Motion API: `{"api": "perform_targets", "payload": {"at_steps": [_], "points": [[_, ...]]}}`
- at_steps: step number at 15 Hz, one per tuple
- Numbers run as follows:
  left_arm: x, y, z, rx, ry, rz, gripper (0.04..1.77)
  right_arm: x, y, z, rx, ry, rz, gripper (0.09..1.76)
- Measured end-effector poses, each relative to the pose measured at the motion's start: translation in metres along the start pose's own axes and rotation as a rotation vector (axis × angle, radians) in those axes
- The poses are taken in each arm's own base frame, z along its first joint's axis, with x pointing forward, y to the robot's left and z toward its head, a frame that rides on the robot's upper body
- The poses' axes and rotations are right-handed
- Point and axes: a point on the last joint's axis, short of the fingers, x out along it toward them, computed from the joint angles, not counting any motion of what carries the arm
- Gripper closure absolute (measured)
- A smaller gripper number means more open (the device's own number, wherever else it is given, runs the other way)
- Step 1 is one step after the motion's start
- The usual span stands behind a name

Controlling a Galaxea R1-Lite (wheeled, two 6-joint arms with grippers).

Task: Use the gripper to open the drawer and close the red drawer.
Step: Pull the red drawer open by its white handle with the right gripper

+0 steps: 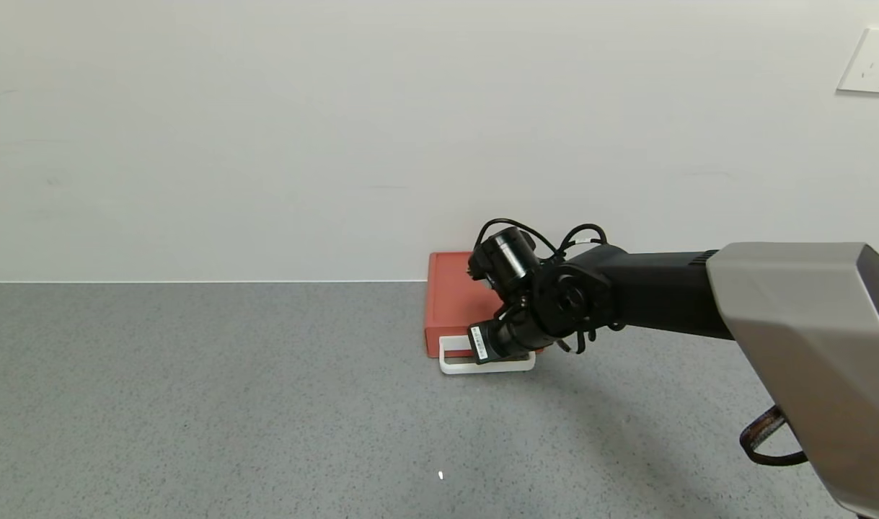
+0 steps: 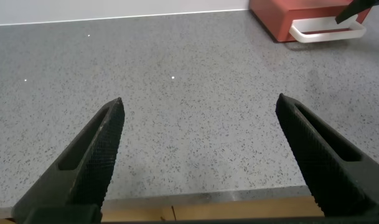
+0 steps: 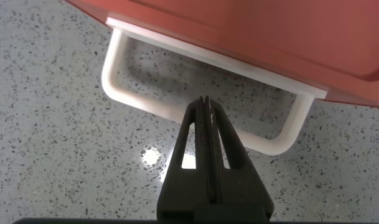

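- Two grippers show, and only the right one is at work.
- Nearest, the left gripper hangs parked well above the near edge of the grey table, well apart from the drawer. Its jaws are spread wide and hold nothing.
- Farther out, the right arm reaches across from the robot's right, its wrist bent so the right gripper points down at the front of the drawer.
- Its jaws are pressed flat together, with nothing between them. The wrist view shows the tip at the front bar of the white handle; whether it sits inside the loop or only over the bar cannot be told.
- Beyond the tip, the handle's two side legs run back to the drawer, a flat orange-red box lying on the table against the white wall.
- Progress, as a judgement: the tray looks flush with the box, or very nearly so, with only a thin white front strip showing under the red edge. Whether the opening pull is yet to come, or the closing push is just done, cannot be told.
- At the far right of the wall sits a white socket, which plays no part.
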Motion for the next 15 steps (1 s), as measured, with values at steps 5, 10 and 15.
{"api": "perform_targets", "payload": {"at_steps": [5, 10, 15], "points": [[0.000, 0.000, 0.000, 0.000, 0.000, 0.000, 0.06, 0.008, -0.002, -0.002, 0.004, 0.006, -0.005, 1.73], [0.000, 0.000, 0.000, 0.001, 0.000, 0.000, 0.06, 0.014, -0.017, -0.002, 0.032, 0.023, -0.035, 1.73], [0.000, 0.000, 0.000, 0.001, 0.000, 0.000, 0.06, 0.015, -0.033, -0.001, 0.053, 0.046, -0.059, 1.73]]}}
